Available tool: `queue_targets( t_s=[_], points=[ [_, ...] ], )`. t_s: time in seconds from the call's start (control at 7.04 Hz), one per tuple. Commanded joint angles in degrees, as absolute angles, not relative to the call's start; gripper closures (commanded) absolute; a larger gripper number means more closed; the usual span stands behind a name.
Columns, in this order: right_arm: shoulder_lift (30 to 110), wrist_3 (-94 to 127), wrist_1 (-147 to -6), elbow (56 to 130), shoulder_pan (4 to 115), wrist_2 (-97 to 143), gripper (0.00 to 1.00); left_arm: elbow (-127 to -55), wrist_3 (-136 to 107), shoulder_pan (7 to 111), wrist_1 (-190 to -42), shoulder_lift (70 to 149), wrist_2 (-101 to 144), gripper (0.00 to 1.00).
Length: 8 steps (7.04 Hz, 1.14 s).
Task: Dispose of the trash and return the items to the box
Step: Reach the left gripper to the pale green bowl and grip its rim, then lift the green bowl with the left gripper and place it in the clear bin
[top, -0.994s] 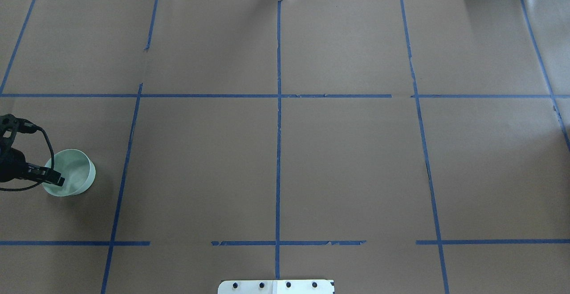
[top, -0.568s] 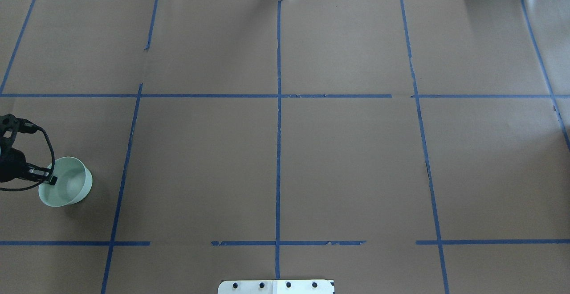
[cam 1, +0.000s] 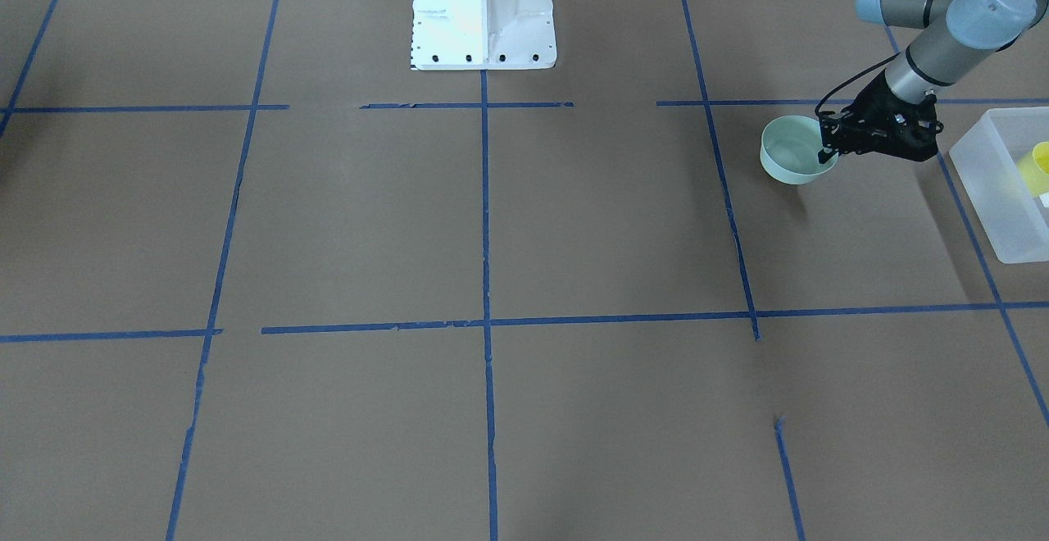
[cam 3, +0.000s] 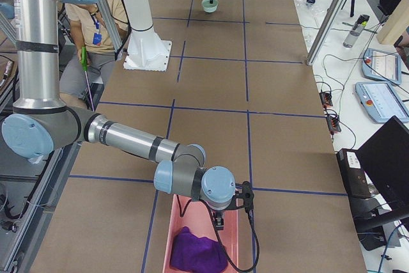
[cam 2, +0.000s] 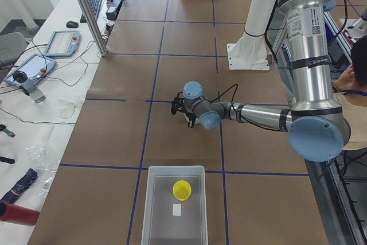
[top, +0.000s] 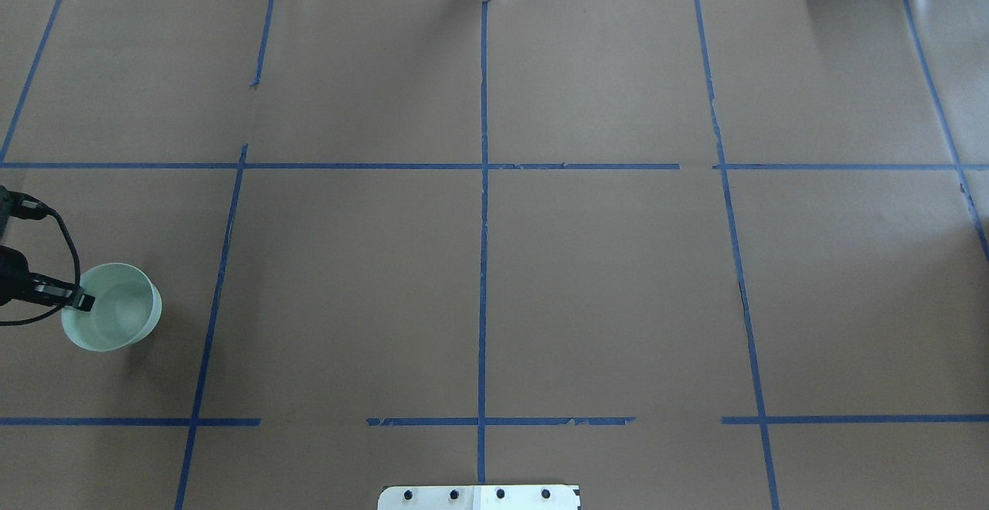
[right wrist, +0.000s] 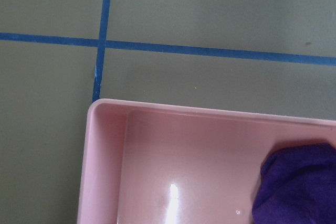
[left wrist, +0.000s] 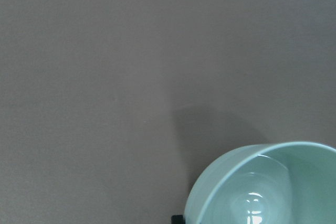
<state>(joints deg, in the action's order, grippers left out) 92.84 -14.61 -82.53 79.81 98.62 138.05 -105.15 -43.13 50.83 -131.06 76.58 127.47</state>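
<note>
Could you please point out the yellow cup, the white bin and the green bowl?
yellow cup (cam 2: 182, 189), left side view, open mouth.
white bin (cam 2: 160, 205), left side view, bare floor.
green bowl (top: 116, 313), overhead view, inside bottom.

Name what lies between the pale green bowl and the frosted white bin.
Brown table paper and one blue tape line, in the front-facing view; the left gripper gripping the pale green bowl hangs above, short of the frosted white bin.

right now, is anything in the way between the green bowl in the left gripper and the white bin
Nothing visible does. The left gripper pinches the pale green bowl by its rim. Only bare brown paper and a blue tape line lie between it and the frosted white bin. A yellow cup is inside the bin.
</note>
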Motion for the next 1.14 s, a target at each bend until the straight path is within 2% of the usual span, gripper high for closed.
queue_targets(
  t_s=[0.0,0.14,0.43,0.57,0.99],
  points=[
    [92.9,-14.7,-82.5,79.8,98.6,138.6,0.00,-104.5,-17.1,70.5,-124.2,75.4,134.0,1.00],
    [92.9,-14.6,-82.5,79.8,98.6,139.1,0.00,-100.9,0.7,82.1,-117.6,75.8,133.8,1.00],
    [92.8,-14.2,-82.6,81.2,98.6,139.2,0.00,-88.1,19.3,94.7,-115.1,80.1,133.6,1.00],
    [92.8,-13.6,-83.1,83.6,98.4,139.0,0.00,-81.0,22.5,97.2,-115.1,83.0,132.5,1.00],
    [92.8,-10.3,-83.2,85.7,97.3,139.1,0.00,-71.0,23.7,99.4,-115.6,86.6,125.9,1.00]
  ],
)
